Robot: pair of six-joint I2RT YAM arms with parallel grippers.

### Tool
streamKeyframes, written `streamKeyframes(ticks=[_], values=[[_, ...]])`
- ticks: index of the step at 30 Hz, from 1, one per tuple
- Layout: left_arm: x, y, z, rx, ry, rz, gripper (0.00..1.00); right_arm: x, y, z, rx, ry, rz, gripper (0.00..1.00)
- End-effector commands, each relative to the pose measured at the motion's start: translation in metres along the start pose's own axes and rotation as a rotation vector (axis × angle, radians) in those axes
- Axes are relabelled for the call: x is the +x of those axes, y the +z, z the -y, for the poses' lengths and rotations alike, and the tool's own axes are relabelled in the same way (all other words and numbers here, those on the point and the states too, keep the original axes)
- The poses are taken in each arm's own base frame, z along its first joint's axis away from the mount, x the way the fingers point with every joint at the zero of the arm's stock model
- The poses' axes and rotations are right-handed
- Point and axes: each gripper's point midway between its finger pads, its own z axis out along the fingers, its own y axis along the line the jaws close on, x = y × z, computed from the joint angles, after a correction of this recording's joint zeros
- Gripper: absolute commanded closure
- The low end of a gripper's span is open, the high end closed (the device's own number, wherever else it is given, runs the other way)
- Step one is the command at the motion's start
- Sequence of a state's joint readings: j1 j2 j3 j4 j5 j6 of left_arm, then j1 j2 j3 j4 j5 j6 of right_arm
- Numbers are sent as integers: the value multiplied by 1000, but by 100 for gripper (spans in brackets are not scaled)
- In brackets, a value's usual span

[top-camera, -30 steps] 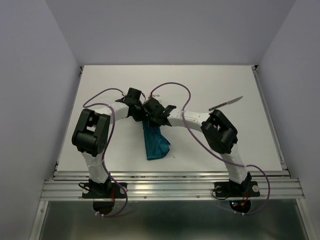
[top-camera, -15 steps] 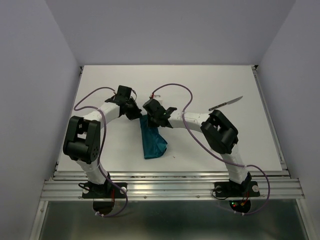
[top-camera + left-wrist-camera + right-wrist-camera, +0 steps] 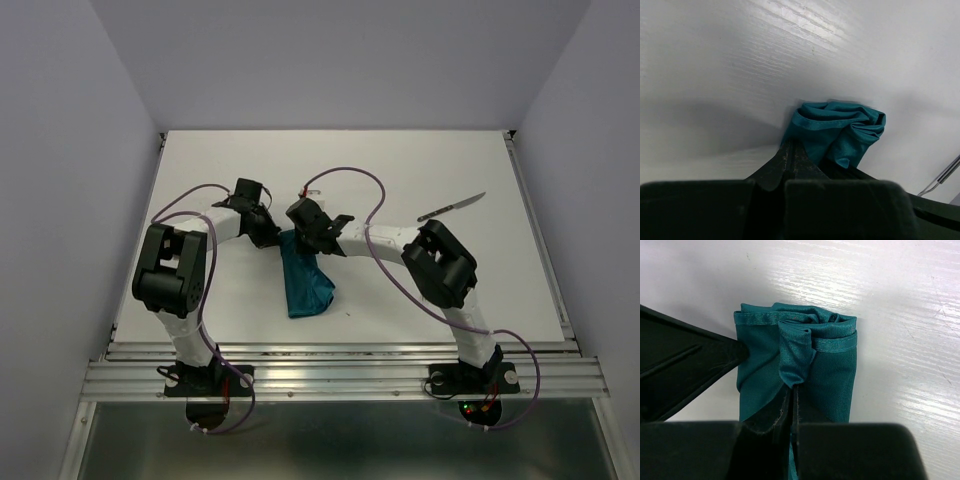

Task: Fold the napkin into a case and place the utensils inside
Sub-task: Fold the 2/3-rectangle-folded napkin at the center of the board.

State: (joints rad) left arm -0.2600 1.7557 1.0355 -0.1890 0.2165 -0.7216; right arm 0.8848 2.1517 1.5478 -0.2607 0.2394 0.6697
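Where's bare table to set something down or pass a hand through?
Free: the far strip of the table behind both arms, from back wall to knife; also the near-right corner between right arm and right rail. Tight: left of the left arm. Crowded: centre, where left tool and right tool pinch the napkin under looping cables.

The teal napkin (image 3: pixel 305 285) lies folded narrow, far end bunched — the knife (image 3: pixel 452 207) well apart, far right.

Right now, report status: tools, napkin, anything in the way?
Left tool shut at edge of napkin. Right tool shut, pinching a napkin fold. Napkin folded narrow, bunched at far end. Knife far right, clear of both arms.
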Motion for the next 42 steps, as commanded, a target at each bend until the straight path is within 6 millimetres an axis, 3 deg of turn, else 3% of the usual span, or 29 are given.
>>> streamKeyframes(ticks=[1,22,42], values=[[6,6,-3,6,20,-15,100,6,-8,12,45,-49,-31,99],[11,12,-4,11,19,-36,100,-24,-14,-21,-40,-46,6,99],[12,12,2,20,23,-35,100,-19,1,-27,-42,-41,-21,99]])
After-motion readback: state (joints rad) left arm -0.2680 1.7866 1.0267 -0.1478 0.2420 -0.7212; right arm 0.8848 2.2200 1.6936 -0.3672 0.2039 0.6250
